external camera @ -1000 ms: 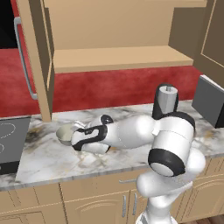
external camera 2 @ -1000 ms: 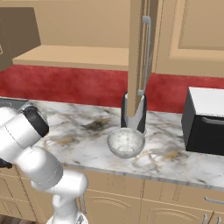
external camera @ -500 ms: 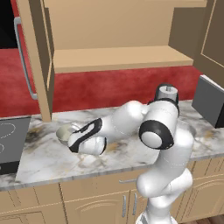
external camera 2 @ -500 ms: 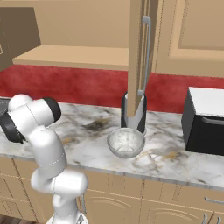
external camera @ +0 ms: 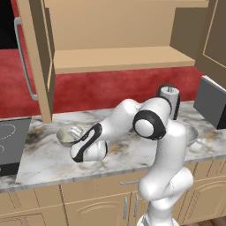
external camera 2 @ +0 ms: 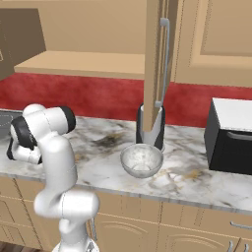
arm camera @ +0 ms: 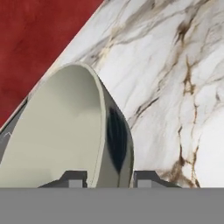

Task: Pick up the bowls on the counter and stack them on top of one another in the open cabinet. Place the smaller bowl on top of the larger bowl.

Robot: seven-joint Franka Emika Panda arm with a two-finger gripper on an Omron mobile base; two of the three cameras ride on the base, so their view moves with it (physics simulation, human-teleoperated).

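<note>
We see even, soft rendered light with no single clear source. The counter (external camera 2: 192, 177) is bright and without glare. The cabinet (external camera: 119, 31) interior is dimmer toward its far wall, and its shelf casts a faint shade on the red wall below. A dark shadow lies on the smaller bowl (arm camera: 65, 131) outer side in the hand view. All pictures are slightly soft and pixelated, with no edge distortion.

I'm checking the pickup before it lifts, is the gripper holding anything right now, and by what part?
The gripper has its fingertips either side of the smaller bowl's rim, one inside, one outside. The bowl sits on the counter.
</note>
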